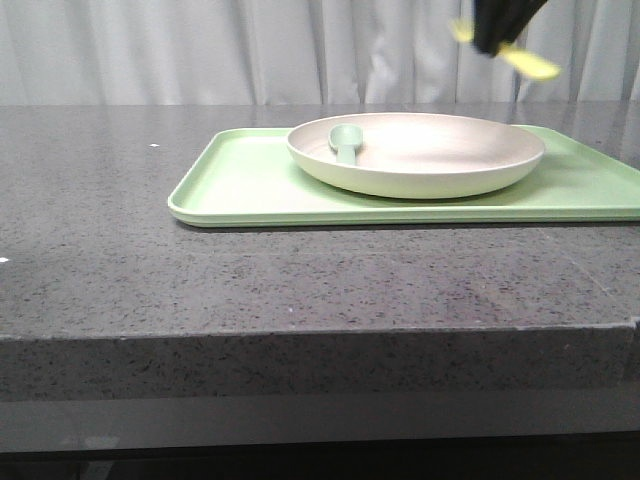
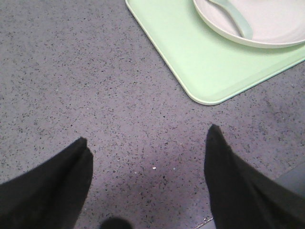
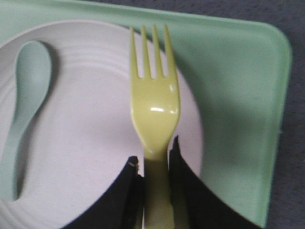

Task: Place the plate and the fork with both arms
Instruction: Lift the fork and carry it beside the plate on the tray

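Note:
The cream-white plate [image 1: 430, 150] lies on the light-green tray [image 1: 240, 185], with a teal-green spoon [image 1: 346, 140] in it. My right gripper [image 1: 500, 28] is shut on the handle of the pale-yellow fork [image 1: 530, 63] and holds it high above the plate's right side. In the right wrist view the fork [image 3: 153, 100] points out over the plate [image 3: 86, 157], the gripper [image 3: 153, 157] clamped on its handle. My left gripper [image 2: 148, 136] is open and empty over bare countertop, near the tray's corner [image 2: 209, 71]. It does not show in the front view.
The tray sits on a dark speckled stone countertop [image 1: 150, 280], reaching past the right edge of the front view. A white curtain [image 1: 200, 50] hangs behind. The counter's front edge [image 1: 300, 335] runs across the front view.

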Action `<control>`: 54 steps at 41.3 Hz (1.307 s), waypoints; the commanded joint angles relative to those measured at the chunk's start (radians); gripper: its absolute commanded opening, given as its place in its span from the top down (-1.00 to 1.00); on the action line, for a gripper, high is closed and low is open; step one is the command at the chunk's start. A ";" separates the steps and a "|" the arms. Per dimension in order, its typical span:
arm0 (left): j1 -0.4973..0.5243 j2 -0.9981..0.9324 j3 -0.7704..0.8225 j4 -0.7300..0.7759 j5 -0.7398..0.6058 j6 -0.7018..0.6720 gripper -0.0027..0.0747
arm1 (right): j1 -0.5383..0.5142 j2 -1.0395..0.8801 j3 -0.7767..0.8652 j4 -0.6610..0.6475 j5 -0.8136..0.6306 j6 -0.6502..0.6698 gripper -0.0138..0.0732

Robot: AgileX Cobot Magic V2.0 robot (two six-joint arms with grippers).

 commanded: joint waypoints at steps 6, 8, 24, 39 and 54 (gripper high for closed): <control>0.002 -0.008 -0.027 -0.020 -0.067 -0.003 -0.32 | -0.100 -0.089 -0.026 -0.018 0.088 -0.038 0.34; 0.002 -0.008 -0.027 -0.020 -0.067 -0.003 -0.32 | -0.115 -0.089 -0.018 -0.010 0.088 -0.047 0.34; 0.002 -0.008 -0.027 -0.020 -0.067 -0.003 -0.32 | -0.182 -0.086 0.202 0.041 0.033 -0.086 0.34; 0.002 -0.008 -0.027 -0.020 -0.067 -0.003 -0.32 | -0.182 -0.019 0.242 0.091 -0.034 -0.086 0.34; 0.002 -0.008 -0.027 -0.020 -0.067 -0.003 -0.32 | -0.182 0.006 0.242 0.106 -0.067 -0.086 -0.06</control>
